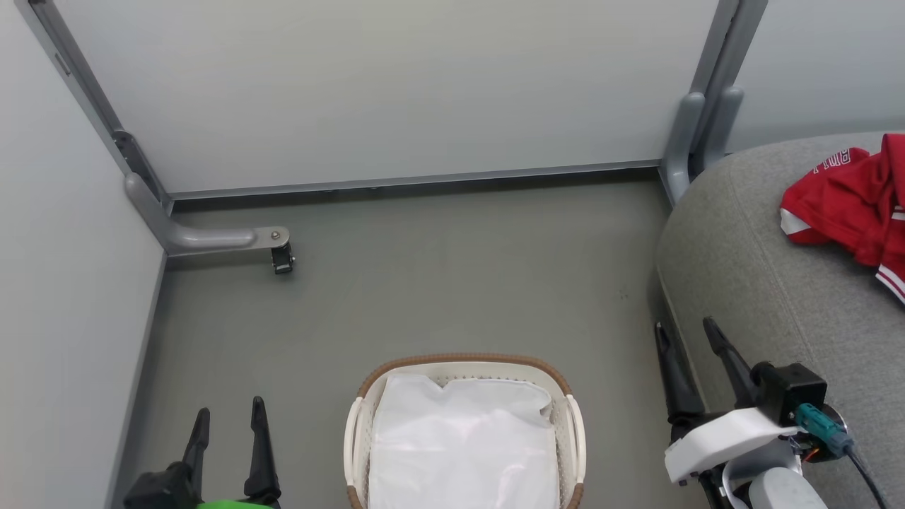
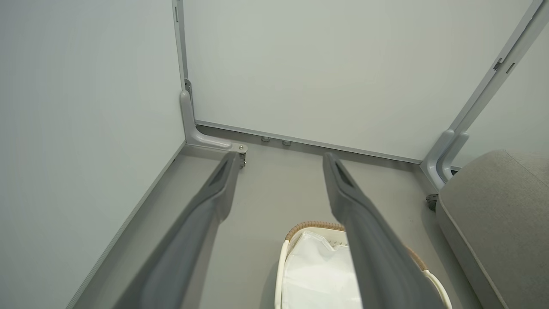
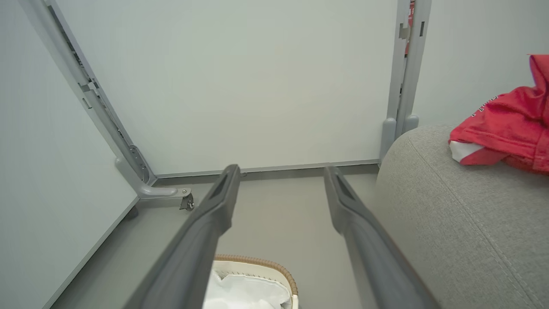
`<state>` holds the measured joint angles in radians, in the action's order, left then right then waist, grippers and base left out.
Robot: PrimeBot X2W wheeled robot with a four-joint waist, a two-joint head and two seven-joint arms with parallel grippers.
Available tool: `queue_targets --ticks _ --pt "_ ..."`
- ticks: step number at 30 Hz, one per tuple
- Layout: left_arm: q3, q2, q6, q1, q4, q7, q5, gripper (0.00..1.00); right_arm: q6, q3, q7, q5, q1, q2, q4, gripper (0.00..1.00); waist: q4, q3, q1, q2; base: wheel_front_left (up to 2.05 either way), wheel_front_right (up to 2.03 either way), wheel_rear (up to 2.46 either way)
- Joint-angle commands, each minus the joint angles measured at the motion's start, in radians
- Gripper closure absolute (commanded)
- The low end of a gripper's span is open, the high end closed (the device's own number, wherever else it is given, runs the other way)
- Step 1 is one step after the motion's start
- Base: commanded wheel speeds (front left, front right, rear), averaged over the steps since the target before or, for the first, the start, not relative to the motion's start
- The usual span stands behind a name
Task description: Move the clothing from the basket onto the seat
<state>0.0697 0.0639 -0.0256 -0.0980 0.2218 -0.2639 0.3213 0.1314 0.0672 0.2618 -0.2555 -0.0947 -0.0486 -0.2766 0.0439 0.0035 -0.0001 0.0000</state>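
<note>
Biggest thing on my feed is the big grey fabric sofa seat (image 1: 749, 297), filling the right side of the head view. Next down is the oval white perforated plastic basket with the brown woven rim (image 1: 463, 358). It sits on the floor dead ahead, about midway between my two arms, with its near end cut off by the frame. Its white cloth liner (image 1: 463, 445) covers the part I can see, and there's no red in there.

The soft red clothing with white trim and lettering (image 1: 841, 205) is bunched up on top of the seat, far right. It lies forward and to the right of the right gripper (image 1: 684, 324), well apart from it. The heap's long side seems to run away from me along the cushion, though the frame edge clips it. The right arm is clearly the nearer one. The left gripper (image 1: 230, 405) is way over on the other side of the basket.

Both claws are spread wide with nothing between the fingers.

Count: one seat, one basket, one liner, one red heap (can't tell if that's one garment or two), two grippers. I reckon the job's not finished, with the red heap still on the seat.
</note>
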Motion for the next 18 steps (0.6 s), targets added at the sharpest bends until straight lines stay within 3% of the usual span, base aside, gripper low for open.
queue_targets --ticks 1,18 --pt "-0.004 -0.003 -0.004 -0.015 -0.006 -0.001 -0.004 0.0 -0.001 0.003 0.005 0.008 0.017 -0.004 0.005 0.0 0.0 -0.002 0.0001 0.0 0.0 0.0 0.0" --pt "-0.015 -0.012 -0.019 -0.006 0.014 -0.001 -0.013 0.0 -0.001 0.036 0.005 0.006 0.026 -0.004 -0.008 0.0 -0.006 -0.003 0.0001 0.0 0.0 0.0 0.0"
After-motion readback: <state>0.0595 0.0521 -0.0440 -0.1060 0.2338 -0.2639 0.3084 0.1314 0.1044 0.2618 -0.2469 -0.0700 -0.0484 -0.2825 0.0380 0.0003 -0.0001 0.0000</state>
